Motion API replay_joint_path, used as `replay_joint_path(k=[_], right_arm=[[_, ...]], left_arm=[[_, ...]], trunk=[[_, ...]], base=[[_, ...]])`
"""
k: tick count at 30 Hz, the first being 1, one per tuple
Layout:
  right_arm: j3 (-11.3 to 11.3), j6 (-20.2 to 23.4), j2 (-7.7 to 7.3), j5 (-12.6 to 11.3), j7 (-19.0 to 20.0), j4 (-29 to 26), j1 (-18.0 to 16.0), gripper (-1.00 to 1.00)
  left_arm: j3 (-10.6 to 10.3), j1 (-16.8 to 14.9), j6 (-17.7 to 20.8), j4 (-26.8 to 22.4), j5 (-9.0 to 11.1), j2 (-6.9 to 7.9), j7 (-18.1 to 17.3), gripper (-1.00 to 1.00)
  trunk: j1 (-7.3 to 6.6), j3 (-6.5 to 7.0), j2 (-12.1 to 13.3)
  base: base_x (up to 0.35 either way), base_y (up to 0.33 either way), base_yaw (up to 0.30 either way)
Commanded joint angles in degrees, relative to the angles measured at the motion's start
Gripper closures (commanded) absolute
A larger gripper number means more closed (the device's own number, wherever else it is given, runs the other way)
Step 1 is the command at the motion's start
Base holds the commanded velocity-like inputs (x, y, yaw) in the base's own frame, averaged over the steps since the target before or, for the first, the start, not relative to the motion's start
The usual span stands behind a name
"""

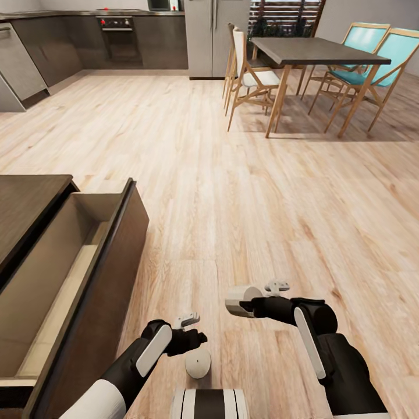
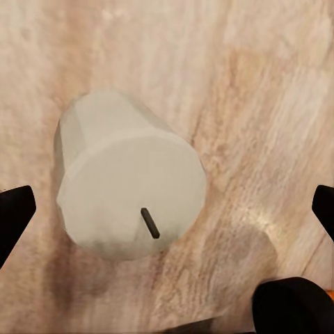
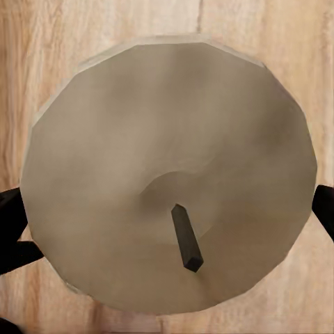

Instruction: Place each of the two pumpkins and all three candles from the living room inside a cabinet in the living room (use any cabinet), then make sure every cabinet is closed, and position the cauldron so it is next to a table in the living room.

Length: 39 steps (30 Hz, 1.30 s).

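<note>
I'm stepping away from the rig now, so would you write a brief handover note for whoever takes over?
Right gripper: shut on a white candle, carried above the floor.
Left gripper: open, fingers either side of a second candle standing on the wood floor, not gripped.
Cabinet on the robot's left: drawer pulled open, nothing visible inside.
Done: one candle picked up.
Left: grasp the floor candle, put both in the drawer, then the third candle, pumpkins, closing up, cauldron.

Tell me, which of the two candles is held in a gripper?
The candle between the right gripper fingers, lifted off the floor. The other candle stands on the floor below the open left gripper.
</note>
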Motion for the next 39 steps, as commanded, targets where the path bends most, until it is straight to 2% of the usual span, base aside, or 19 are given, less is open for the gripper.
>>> replay_joint_path(k=[1, 6, 9, 13, 20, 31, 34, 39], right_arm=[[0.0, 0.3, 0.01, -0.4, 0.9, 0.0, 0.0, 1.0], [0.0, 0.2, 0.01, -0.3, 7.8, -0.1, 0.4, 1.0], [0.0, 0.2, 0.01, -0.2, 9.2, -0.1, 0.6, 1.0], [0.0, 0.2, 0.01, -0.1, 9.7, 0.0, 0.7, 1.0], [0.0, 0.1, 0.01, 0.0, 9.8, 0.0, 0.7, 1.0], [0.0, 0.1, 0.01, 0.0, 9.8, 0.0, 0.7, 1.0], [0.0, 0.1, 0.01, 0.1, 9.8, 0.1, 0.7, 1.0], [0.0, 0.1, 0.01, 0.1, 9.8, 0.0, 0.7, 1.0]], left_arm=[[-0.1, 0.0, 0.0, -0.1, 0.6, -0.05, 0.6, -1.0], [-0.3, 0.0, -0.1, -0.1, 0.6, -0.2, 0.5, -1.0], [-0.3, 0.0, -0.2, -0.1, 0.6, -0.39, 0.5, -1.0], [-0.3, 0.0, -0.2, -0.3, 0.4, -0.55, 0.6, -1.0], [-0.4, 0.0, -0.3, -0.4, 0.4, -0.62, 0.6, -1.0], [-0.3, 0.0, -1.0, -0.5, 0.2, -0.62, 0.7, -1.0], [-0.3, 0.0, -1.2, -0.5, 0.2, -0.62, 0.8, -1.0], [-0.1, 0.0, -1.4, -1.2, 0.3, -0.68, 4.7, -1.0]], trunk=[[0.01, -0.27, 0.0], [0.14, -1.37, -0.1], [0.22, -2.04, -0.1], [0.32, -2.93, -0.2], [0.32, -2.93, -0.2], [0.6, -5.36, -0.3], [0.6, -5.36, -0.3], [0.6, -5.36, -0.3]], base=[[0.0, 0.0, 0.0], [0.0, 0.0, 0.0], [0.0, 0.0, 0.0], [0.0, 0.0, 0.0], [0.0, 0.0, 0.0], [0.0, 0.0, 0.0], [0.0, 0.0, 0.0], [0.0, 0.0, 0.0]])
